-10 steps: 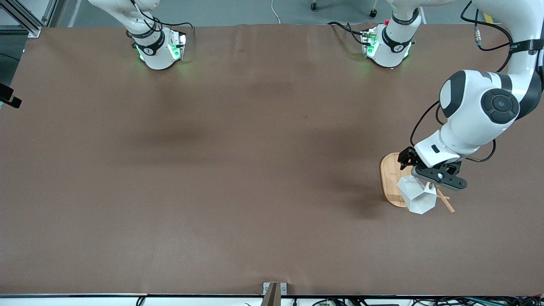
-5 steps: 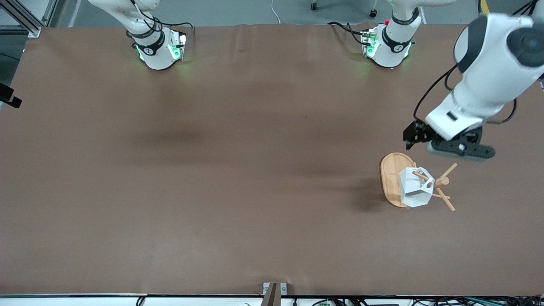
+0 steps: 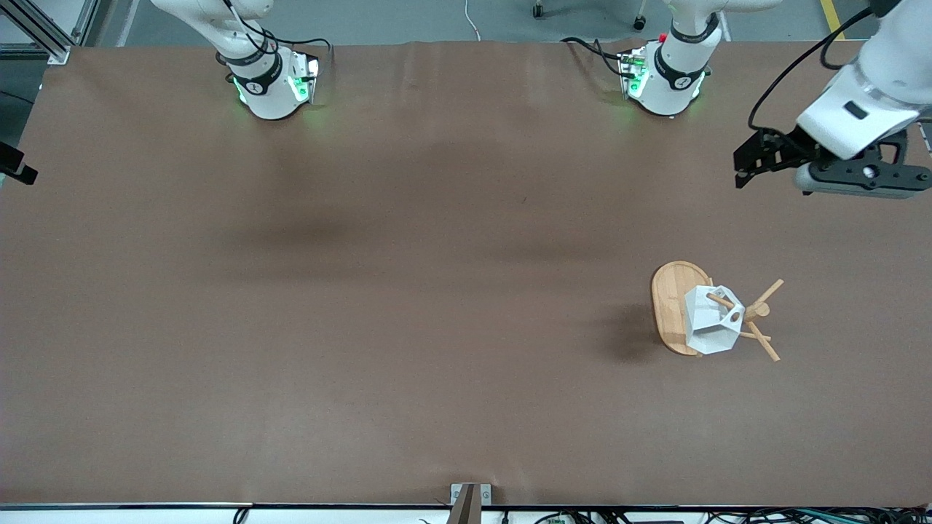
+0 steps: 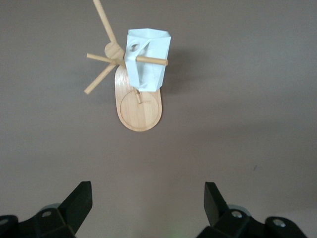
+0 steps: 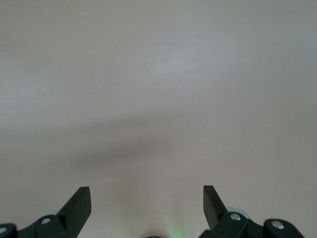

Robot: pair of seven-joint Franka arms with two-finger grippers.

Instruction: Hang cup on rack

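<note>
The cup (image 3: 710, 322) now hangs by its handle on a peg of the rack (image 3: 673, 306), so the task looks done. The left gripper (image 4: 147, 201), jaws apart and empty, has lifted well away from it. The right gripper (image 5: 146, 201), jaws apart, waits over bare bench (image 3: 364, 291).

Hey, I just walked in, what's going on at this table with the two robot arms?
The white cup hangs by its handle on a peg of the bamboo rack, which stands toward the left arm's end of the table. The left gripper is open and empty, up in the air over bare table near its base. The right arm waits, its right gripper open over bare table. Nothing is being held.
</note>
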